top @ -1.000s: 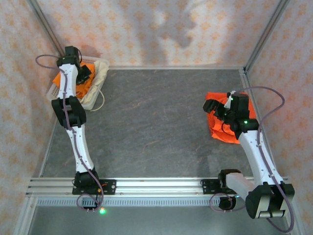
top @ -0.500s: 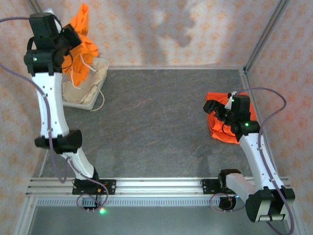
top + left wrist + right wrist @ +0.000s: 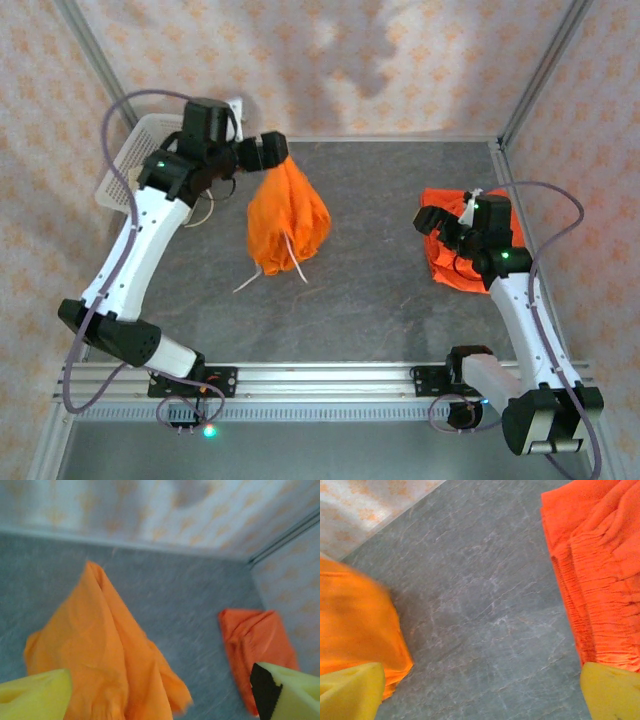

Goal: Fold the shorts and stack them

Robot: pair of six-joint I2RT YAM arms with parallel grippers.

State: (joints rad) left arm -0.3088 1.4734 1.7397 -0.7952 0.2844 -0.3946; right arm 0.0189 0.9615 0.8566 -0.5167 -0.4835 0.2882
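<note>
Trouble, as I judge it, lies in how the loose orange shorts settle. From above they hang in a bunched cone just under the left fingers, with a white drawstring trailing onto the surface. A heap like that would fold crookedly unless spread flat first. Whether the cloth's tip touches those fingers I cannot tell here. The folded orange shorts lie well apart at the right, under the right fingers. The basket sits in the far left corner.

In the left wrist view, both yellow pads stand wide apart with nothing clamped. The loose shorts rise in a peak ahead, between them, so a snag on a pad could drag the cloth sideways.

In the right wrist view, the right fingers are spread and empty. The folded pair lies beside one pad and the loose pair near the other. A careless descent might rumple the finished fold.
</note>
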